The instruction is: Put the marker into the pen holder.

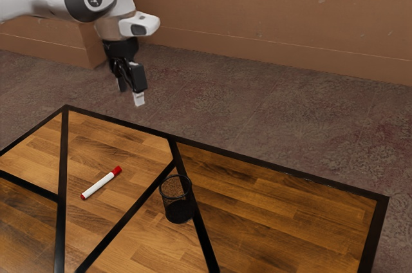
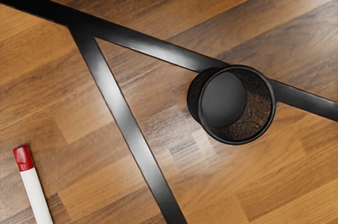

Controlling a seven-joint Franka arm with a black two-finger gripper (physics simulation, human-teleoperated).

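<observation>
My gripper [image 1: 130,91] hangs high above the table's far side in the exterior view, its fingers spread with nothing between them. The white marker with a red cap [image 1: 100,183] lies flat on the wood, well below the hand. In the wrist view the marker [image 2: 35,192] is partly cut off by the picture's edge. A black mesh pen holder [image 1: 176,201] stands upright, apart from the marker, to its right in the exterior view. Looking down into the pen holder [image 2: 231,104], I see its dark round bottom and no marker inside.
The wooden table [image 1: 277,202] has black inlaid strips and a black border. Beyond its far edge are a carpeted floor [image 1: 257,112] and a brown wall [image 1: 277,15].
</observation>
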